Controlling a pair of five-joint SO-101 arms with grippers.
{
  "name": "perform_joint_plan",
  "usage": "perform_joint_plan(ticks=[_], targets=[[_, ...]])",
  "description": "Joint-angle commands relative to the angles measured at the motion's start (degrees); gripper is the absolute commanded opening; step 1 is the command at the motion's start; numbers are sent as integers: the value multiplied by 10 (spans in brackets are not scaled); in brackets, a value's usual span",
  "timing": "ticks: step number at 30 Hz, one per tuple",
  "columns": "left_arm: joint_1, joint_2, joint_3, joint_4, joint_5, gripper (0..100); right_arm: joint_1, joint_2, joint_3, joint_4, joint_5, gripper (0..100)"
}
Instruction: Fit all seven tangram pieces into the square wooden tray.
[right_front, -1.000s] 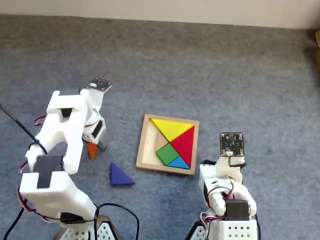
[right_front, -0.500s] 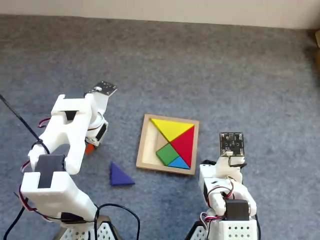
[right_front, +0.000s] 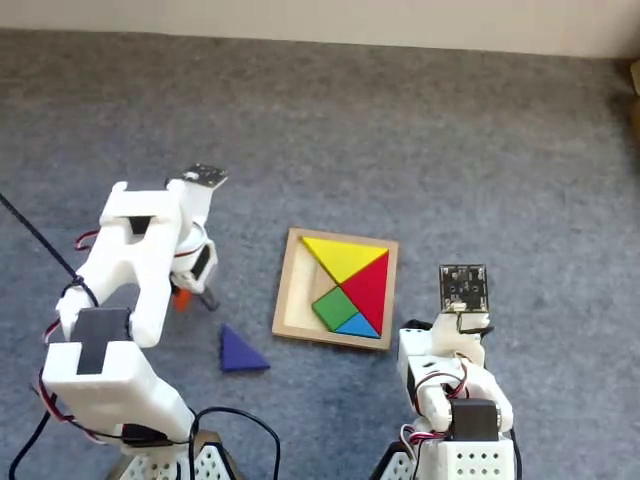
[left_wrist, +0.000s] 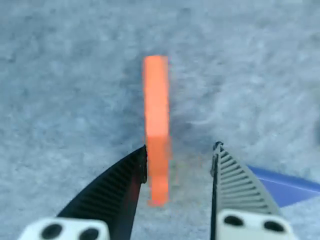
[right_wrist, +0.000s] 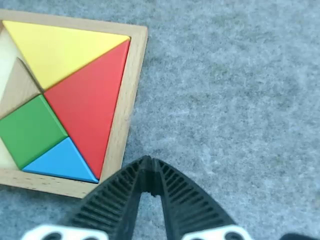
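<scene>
Left wrist view: the left gripper (left_wrist: 180, 149) has its jaws spread around a narrow orange wooden piece (left_wrist: 156, 110). The black jaw lies against one long side and the ribbed grey jaw stands apart from the other, so nothing is clamped yet. The piece looks like a thin strip, perhaps standing on edge, though I cannot be sure. The jaws seem lined up across its thin dimension, which would give the firmest pinch once they close.

Just beyond the grey jaw, a dark blue triangular piece (left_wrist: 285, 187) lies flat on the grey carpet (right_front: 450, 130), near the orange one but not touching it. It is probably the next to be collected.

The right gripper (right_wrist: 150, 165) is pinched closed on nothing and sits just beside the square wooden tray (right_wrist: 135, 65). It looks parked clear of the other arm's path.

Five pieces are seated in the tray: a large yellow triangle (right_wrist: 60, 47), a large red triangle (right_wrist: 90, 105), a green square (right_wrist: 30, 130), a small light blue triangle (right_wrist: 60, 160) and a small plain wood-coloured triangle. They are packed to the side nearest the right arm, leaving bare wood (right_front: 295, 290) on the side facing the left arm.
</scene>
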Motion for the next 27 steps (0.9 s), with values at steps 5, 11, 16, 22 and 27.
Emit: perform_joint_plan(ticks=[5, 11, 16, 22, 27], targets=[[104, -10, -44, 41, 52, 175, 9, -9, 75, -13, -2, 5], [137, -10, -62, 40, 63, 173, 9, -9, 75, -13, -2, 5], [102, -10, -108, 69, 75, 176, 9, -9, 75, -13, -2, 5], [43, -10, -135, 105, 54, 271, 9, -9, 75, -13, -2, 5], [7, -5, -129, 101, 11, 284, 9, -9, 75, -13, -2, 5]])
